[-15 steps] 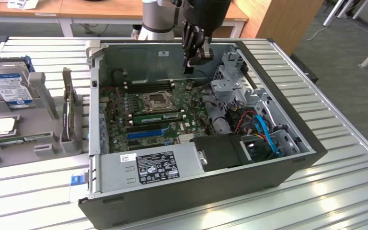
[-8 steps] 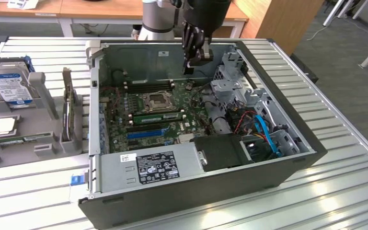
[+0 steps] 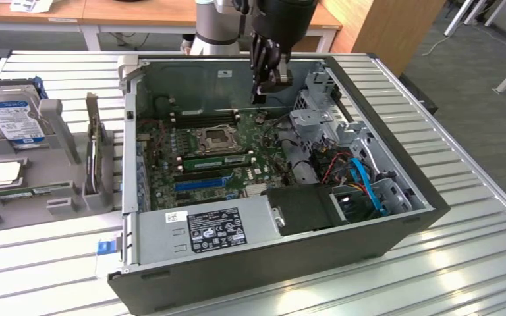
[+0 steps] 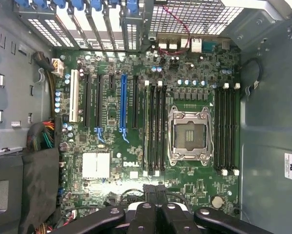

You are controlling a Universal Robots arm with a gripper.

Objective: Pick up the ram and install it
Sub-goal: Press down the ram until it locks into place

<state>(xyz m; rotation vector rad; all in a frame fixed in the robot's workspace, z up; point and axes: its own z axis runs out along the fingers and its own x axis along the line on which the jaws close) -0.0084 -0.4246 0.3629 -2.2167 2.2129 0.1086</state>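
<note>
My gripper (image 3: 259, 97) hangs shut and empty over the far side of the open computer case (image 3: 394, 230), above the motherboard (image 3: 226, 155). In the wrist view its fingers (image 4: 155, 195) are pressed together with nothing between them. A slim green ram stick (image 3: 214, 160) stands in a memory slot beside the bare processor socket (image 3: 215, 137). It is below and toward the exterior view's left of the gripper, apart from it. A second slim green stick with a white label (image 3: 29, 191) lies in the grey holder (image 3: 60, 204) outside the case.
The holder also carries a blue-and-silver hard drive (image 3: 11, 118), a square silver chip (image 3: 2, 172) and an upright card (image 3: 95, 148). Inside the case are the power supply (image 3: 209, 227), drive cages (image 3: 323, 118) and blue and red cables (image 3: 358, 178). The slatted table (image 3: 464, 250) lies around it.
</note>
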